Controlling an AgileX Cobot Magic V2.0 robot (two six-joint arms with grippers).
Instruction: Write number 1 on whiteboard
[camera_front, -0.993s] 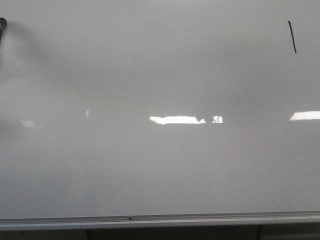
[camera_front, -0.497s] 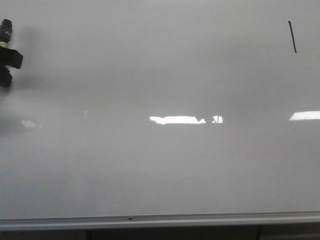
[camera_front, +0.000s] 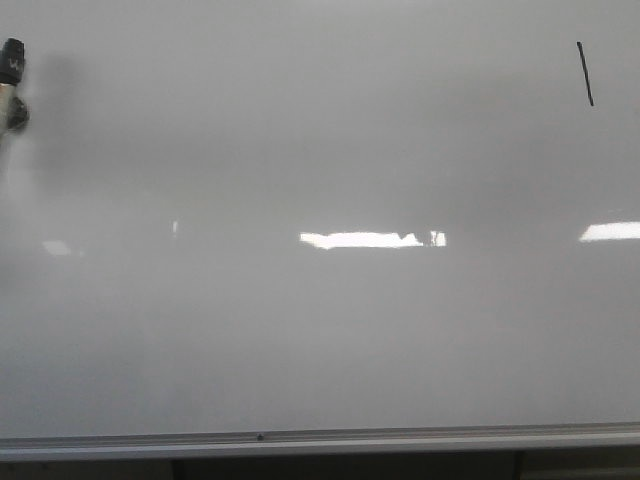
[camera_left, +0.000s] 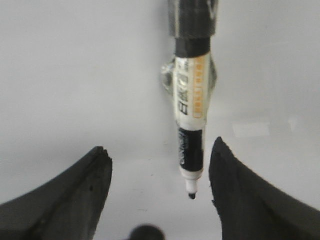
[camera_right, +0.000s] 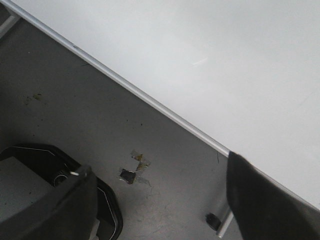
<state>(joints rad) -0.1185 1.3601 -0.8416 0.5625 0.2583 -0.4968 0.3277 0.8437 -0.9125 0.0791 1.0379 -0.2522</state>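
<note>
You have the number 1 (camera_front: 585, 73), a thin, slightly slanted black stroke, at the upper right of the glossy grey-white whiteboard (camera_front: 320, 330).

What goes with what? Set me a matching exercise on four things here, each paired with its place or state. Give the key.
Things:
1. number 1
2. marker
3. silver rail
4. right gripper

Places or states:
A. uncapped, at the far left edge of the front view
B. open, with the grey floor behind it
C. upper right of the whiteboard
D. along the whiteboard's bottom edge

Pairs: 1-C, 2-A, 3-D, 4-B.
</note>
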